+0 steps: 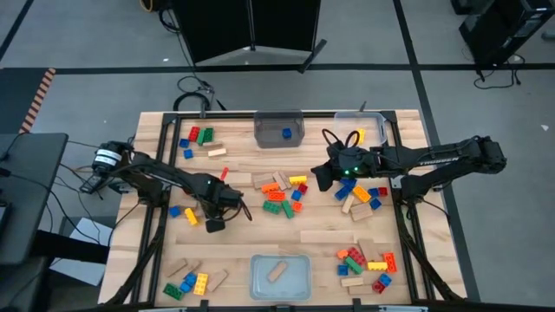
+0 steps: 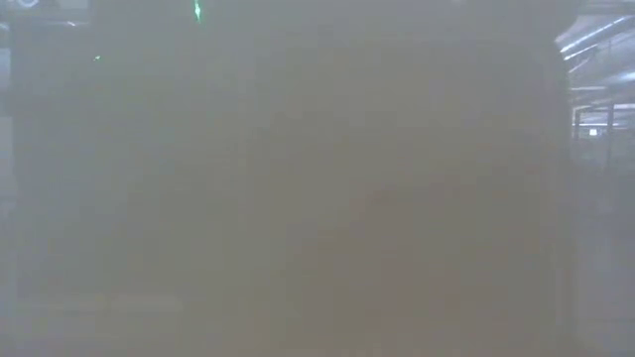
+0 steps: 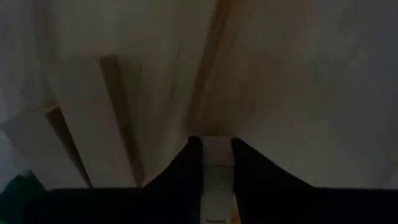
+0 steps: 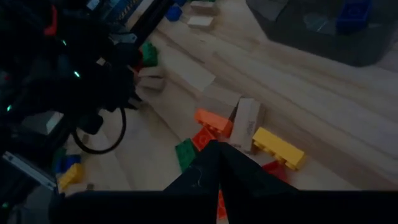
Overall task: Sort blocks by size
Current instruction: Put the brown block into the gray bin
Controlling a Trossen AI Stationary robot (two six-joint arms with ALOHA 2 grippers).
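Left gripper [image 1: 241,208] pinched on a pale plain wooden block [image 3: 217,177] near table centre.
Likely light, stiff, smooth; best gripped across flat sides. Right gripper [image 4: 216,163] closed, empty, over central bricks.

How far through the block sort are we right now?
Barely started. Done: one blue brick in the far bin, one wooden block in the near bin. In hand: the left gripper has shut beside the centre pile; what it holds is unclear. Left: clusters all over the table.
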